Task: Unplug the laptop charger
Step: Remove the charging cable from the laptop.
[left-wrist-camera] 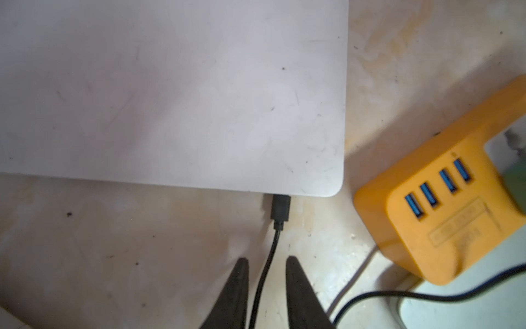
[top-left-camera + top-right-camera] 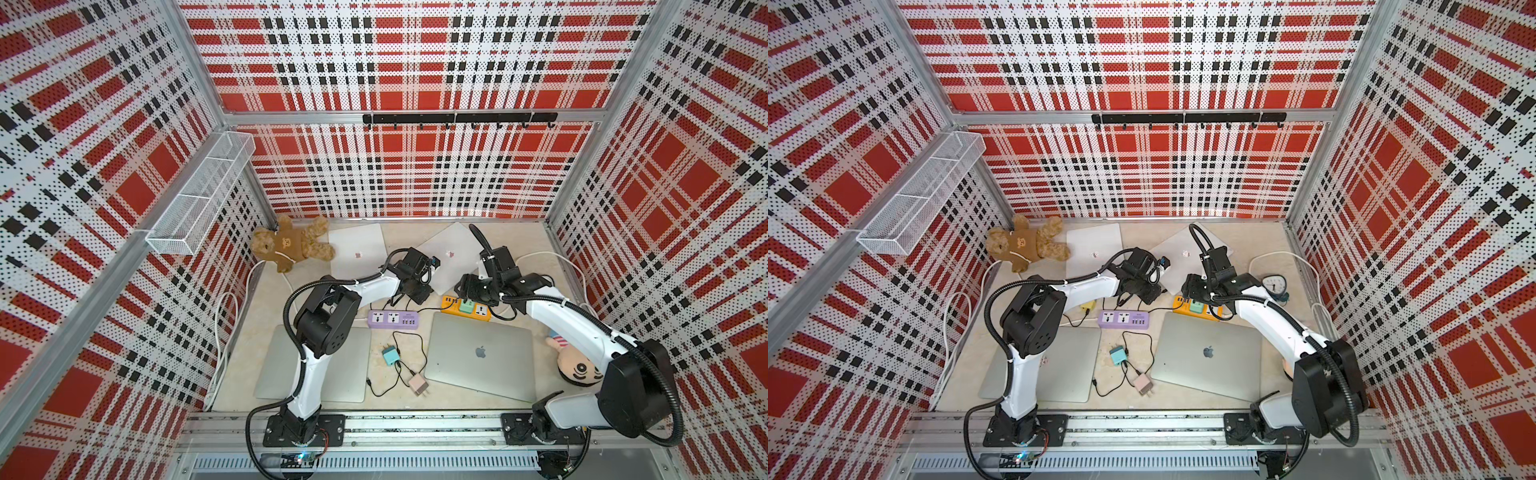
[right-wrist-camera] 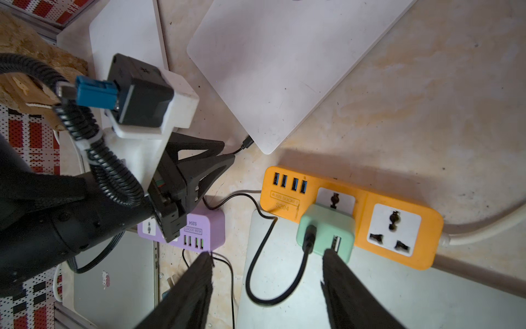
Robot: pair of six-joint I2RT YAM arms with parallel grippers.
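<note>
The charger's black plug point(image 1: 280, 208) sits in the edge of a white laptop point(image 1: 170, 85), near its corner. Its thin black cable point(image 1: 260, 284) runs back between the fingers of my left gripper point(image 1: 267, 260). The jaws stand slightly apart, with a small gap on each side of the cable, so this gripper is open. In both top views the left gripper point(image 2: 422, 293) hangs over that laptop corner. The cable ends in a green adapter point(image 3: 327, 233) plugged into an orange power strip point(image 3: 398, 228). My right gripper point(image 3: 267, 265) is partly open just short of the adapter.
A purple power strip point(image 2: 392, 320) lies beside the orange one. Two silver laptops point(image 2: 482, 361) point(image 2: 353, 365) fill the front, another white laptop point(image 2: 357, 249) the back. Loose teal point(image 2: 390, 356) and pink point(image 2: 419, 384) chargers, a teddy bear point(image 2: 291, 245) and a doll point(image 2: 577, 365) lie around.
</note>
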